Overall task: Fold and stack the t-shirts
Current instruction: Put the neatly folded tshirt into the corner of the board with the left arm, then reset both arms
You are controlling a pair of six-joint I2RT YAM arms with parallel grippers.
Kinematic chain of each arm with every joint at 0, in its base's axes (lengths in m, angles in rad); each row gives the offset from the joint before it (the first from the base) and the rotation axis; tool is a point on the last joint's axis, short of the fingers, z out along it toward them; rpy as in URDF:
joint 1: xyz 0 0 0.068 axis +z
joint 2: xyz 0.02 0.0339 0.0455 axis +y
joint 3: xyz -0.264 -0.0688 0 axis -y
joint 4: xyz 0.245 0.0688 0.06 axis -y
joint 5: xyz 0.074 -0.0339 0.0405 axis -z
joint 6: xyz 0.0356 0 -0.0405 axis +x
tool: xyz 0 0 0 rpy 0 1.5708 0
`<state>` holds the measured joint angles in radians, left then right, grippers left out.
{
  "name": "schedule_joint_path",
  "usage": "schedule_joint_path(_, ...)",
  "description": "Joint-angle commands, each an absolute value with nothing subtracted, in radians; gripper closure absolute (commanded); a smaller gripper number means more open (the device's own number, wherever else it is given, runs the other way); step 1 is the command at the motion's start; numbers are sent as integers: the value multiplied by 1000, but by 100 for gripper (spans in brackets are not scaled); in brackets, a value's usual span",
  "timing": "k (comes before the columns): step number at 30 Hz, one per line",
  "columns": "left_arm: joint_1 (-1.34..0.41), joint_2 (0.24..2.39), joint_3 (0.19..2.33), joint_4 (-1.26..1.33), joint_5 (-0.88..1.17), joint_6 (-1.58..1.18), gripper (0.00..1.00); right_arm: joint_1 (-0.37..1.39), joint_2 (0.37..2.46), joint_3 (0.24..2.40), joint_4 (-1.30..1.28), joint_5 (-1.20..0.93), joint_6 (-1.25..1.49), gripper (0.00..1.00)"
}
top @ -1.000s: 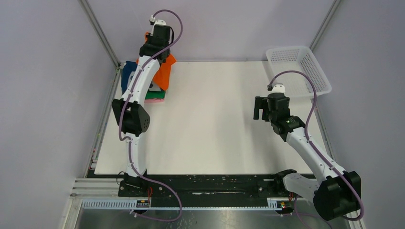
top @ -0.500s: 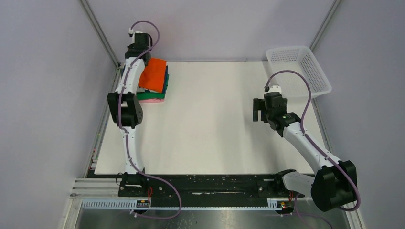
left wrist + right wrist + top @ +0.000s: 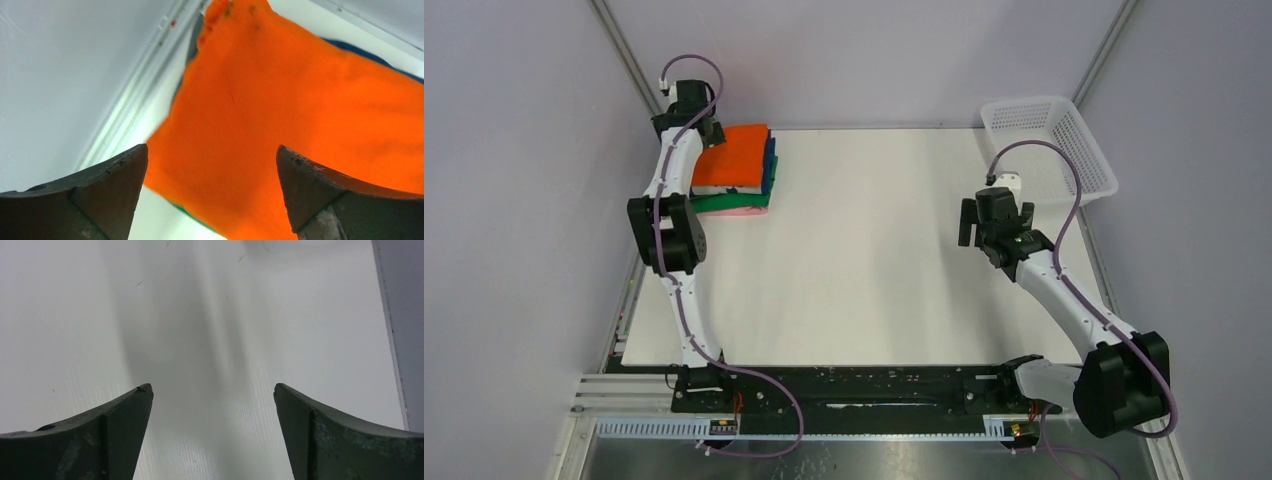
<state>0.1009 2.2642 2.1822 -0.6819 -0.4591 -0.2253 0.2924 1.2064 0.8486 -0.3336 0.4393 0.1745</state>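
Note:
The t-shirts lie folded in one stack at the table's far left: the orange one [image 3: 736,155] on top, a navy edge [image 3: 771,166] under it, then green [image 3: 732,201] and pink [image 3: 736,211] at the bottom. My left gripper [image 3: 692,128] hovers at the stack's back left corner, open. In the left wrist view its gripper [image 3: 212,165] holds nothing, and the orange t-shirt [image 3: 300,110] lies flat beyond the tips with a green sliver [image 3: 192,215] below. My right gripper [image 3: 996,222] hangs open over bare table at the right, also empty in its wrist view [image 3: 212,395].
A white mesh basket [image 3: 1027,101] stands at the far right corner of the table. The side wall and a metal frame rail [image 3: 150,85] run close along the stack's left side. The white table top [image 3: 874,250] spreads between the two arms.
The left arm swung to the left and toward the front, laid the orange t-shirt flat on the stack and opened its jaws off it. The right gripper shifted slightly to the right.

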Motion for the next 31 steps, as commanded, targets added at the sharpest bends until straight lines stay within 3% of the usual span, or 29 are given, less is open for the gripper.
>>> schedule_joint_path(1, 81, 2023, 2059, -604, -339, -384, 1, 288, 1138, 862, -296, 509, 235, 0)
schedule_joint_path(9, 13, 1615, 1554, -438, -90, -447, 1, 282, 1024, 778, -311, 496, 397, 0)
schedule_joint_path(15, -90, 1155, 886, -29, 36, -537, 1, 278, 914, 683, -315, 427, 432, 1)
schedule_joint_path(18, -104, 1006, 679, -5, 22, -608, 1, 278, 844, 616, -272, 415, 389, 0)
schedule_joint_path(23, -108, 839, 528, -64, -35, -630, 1, 278, 769, 526, -244, 383, 406, 0)
schedule_joint_path(31, -109, 824, 544, -66, -62, -604, 1, 278, 746, 475, -156, 435, 403, 0)
